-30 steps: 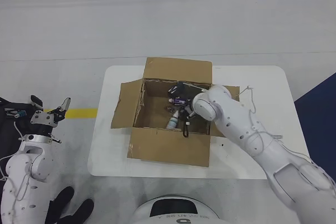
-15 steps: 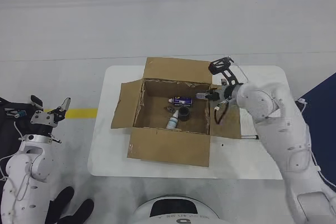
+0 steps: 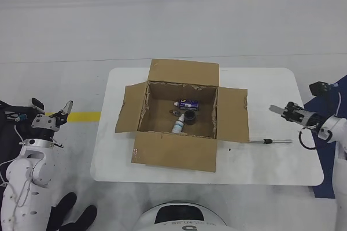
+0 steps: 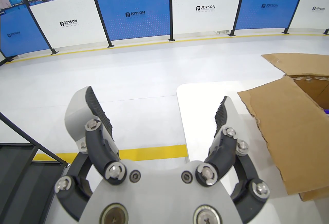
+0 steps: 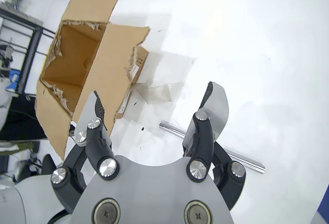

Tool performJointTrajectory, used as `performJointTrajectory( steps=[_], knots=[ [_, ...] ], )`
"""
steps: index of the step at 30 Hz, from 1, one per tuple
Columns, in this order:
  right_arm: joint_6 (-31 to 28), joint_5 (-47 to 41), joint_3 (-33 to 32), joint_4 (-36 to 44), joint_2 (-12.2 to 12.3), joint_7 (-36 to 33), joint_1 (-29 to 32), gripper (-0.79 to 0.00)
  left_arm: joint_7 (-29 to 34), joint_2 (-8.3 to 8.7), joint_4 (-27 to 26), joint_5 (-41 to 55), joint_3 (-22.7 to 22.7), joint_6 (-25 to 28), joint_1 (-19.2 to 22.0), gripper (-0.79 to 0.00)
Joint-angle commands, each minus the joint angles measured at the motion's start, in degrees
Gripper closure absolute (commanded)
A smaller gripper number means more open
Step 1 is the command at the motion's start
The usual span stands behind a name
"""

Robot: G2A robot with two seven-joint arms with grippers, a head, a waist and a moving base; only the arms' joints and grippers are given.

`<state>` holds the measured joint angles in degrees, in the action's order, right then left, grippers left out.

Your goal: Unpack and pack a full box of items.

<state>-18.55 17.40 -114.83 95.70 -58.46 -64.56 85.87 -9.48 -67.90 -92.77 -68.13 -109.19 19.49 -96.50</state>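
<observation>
The cardboard box (image 3: 173, 151) sits near the middle of the white table (image 3: 260, 86) with all four flaps folded outward and its top open. Four things lie on its floor: a small item with a blue label (image 3: 189, 104) near the far wall, a black cylinder (image 3: 191, 118) just in front of it, a white bottle (image 3: 178, 123) lying on its side beside the cylinder, and a small dark item beside the cylinder too. A thin metal rod (image 3: 270, 140) lies flat on the table to the right of the box, just off the edge of the right-hand flap. The right gripper (image 3: 279, 110) hovers over the right end of the table, well apart from the box and above the rod; in its wrist view the right gripper (image 5: 154, 92) has its jaws spread wide with nothing between them, and the rod (image 5: 171, 129) runs across the table (image 5: 244, 42) beneath one finger, with the box (image 5: 108, 60) farther off. The left gripper (image 3: 52, 105) is held off the table's left side, over the floor; its wrist view shows the left gripper (image 4: 156, 95) likewise spread and empty, the table corner (image 4: 200, 96) and a box flap (image 4: 282, 132) beyond it.
</observation>
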Motion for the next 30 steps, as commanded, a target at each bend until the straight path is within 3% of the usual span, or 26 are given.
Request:
performJointTrajectory(
  steps=[1,10,12,14,21,24,30],
  knots=[
    [0.09,0.05,0.02,0.01,-0.01,0.01,-0.09,-0.785,0.0,0.0,0.0,0.0,0.0,0.0,0.0,-0.785],
    [0.09,0.66,0.03,0.2,0.02,0.23,0.03,-0.785,0.0,0.0,0.0,0.0,0.0,0.0,0.0,-0.785],
    [0.81,9.64,0.55,2.58,0.29,1.82,1.55,-0.785,0.0,0.0,0.0,0.0,0.0,0.0,0.0,-0.785],
    [1.99,11.81,0.73,2.82,0.27,3.59,3.2,-0.785,0.0,0.0,0.0,0.0,0.0,0.0,0.0,-0.785],
    [4.93,18.76,-1.35,3.23,1.56,-4.98,5.22,-0.785,0.0,0.0,0.0,0.0,0.0,0.0,0.0,-0.785],
    [-2.45,27.35,1.38,6.13,2.03,-3.17,7.1,-0.785,0.0,0.0,0.0,0.0,0.0,0.0,0.0,-0.785],
    [-24.95,41.92,4.63,5.04,3.01,9.12,10.68,-0.785,0.0,0.0,0.0,0.0,0.0,0.0,0.0,-0.785]
  ],
)
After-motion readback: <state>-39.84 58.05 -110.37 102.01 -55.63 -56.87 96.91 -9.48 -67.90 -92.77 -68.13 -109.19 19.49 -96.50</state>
